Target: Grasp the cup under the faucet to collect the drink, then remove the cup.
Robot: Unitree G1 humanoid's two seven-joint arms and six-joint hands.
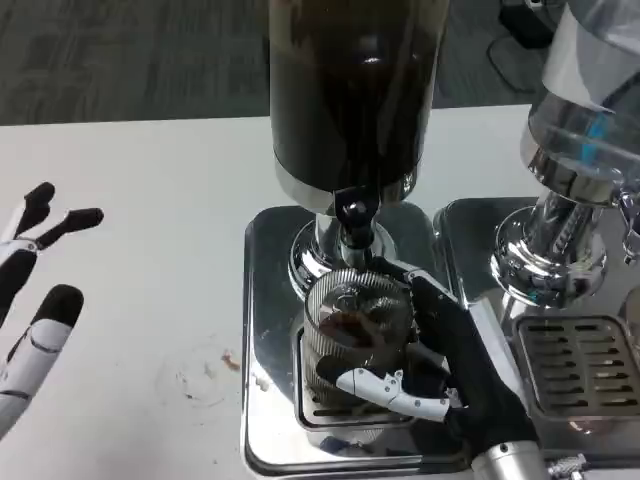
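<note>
Cup position: the ribbed clear cup (358, 325) is seen upright on the drip grate (318, 405), directly below the black faucet (352, 213) of the dark drink dispenser (348, 90).
Cup contents: a little dark liquid is visible at the bottom; fill level judged low.
Right hand: the right hand (440, 365) is wrapped around the cup from the right, fingers (385, 384) closed across its lower front.
Left hand: the left hand (35, 290) is held over the table (140, 200) well apart from the machine, fingers spread, nothing held.
Risk, early removal: if the cup is lifted while the faucet runs, drink would fall onto the grate and steel tray (268, 300).
Risk, squeeze: a thin ribbed wall is judged likely to flex; a hard grip could push liquid over the rim.
Risk, tilt: the faucet sits close above the rim; a straight lift could knock it, so a low outward draw is judged safer.
Risk, second unit: the neighbouring dispenser (585, 150) stands just right of the arm; a wide swing could strike it.
</note>
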